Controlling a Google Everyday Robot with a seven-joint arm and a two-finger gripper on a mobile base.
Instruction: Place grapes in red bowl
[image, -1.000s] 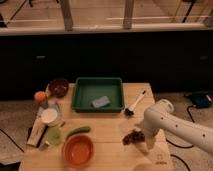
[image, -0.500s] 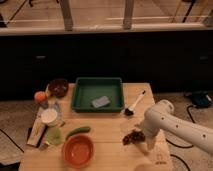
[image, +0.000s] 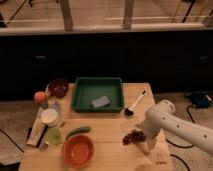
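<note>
Nothing on the table (image: 107, 147) has shifted since the earlier frames, and the arm stands in the same pose. Counted out, the wooden table carries one bunch of grapes (image: 133, 136), one red bowl (image: 77, 150), one smaller dark maroon bowl (image: 58, 87), one green tray (image: 85, 89) holding one grey sponge (image: 101, 101), one black-headed brush (image: 134, 104), one small green cucumber (image: 77, 132), one orange fruit (image: 40, 96), one white round cup (image: 49, 116) and one pale green item (image: 53, 135) near it.

One white arm reaches in from the right and bends down toward the near right part of the table. Its gripper (image: 144, 142) sits low over the tabletop, immediately right of the grapes. Whether the pincer is spread, pressed together or pinching the bunch cannot be told, since the wrist hides it.

The grapes lie at the near right, touching or just beside the gripper's left side, near the brush's head but closer to the viewer. The red bowl sits at the near left, well apart from the grapes, with the cucumber just beyond its far rim.
</note>
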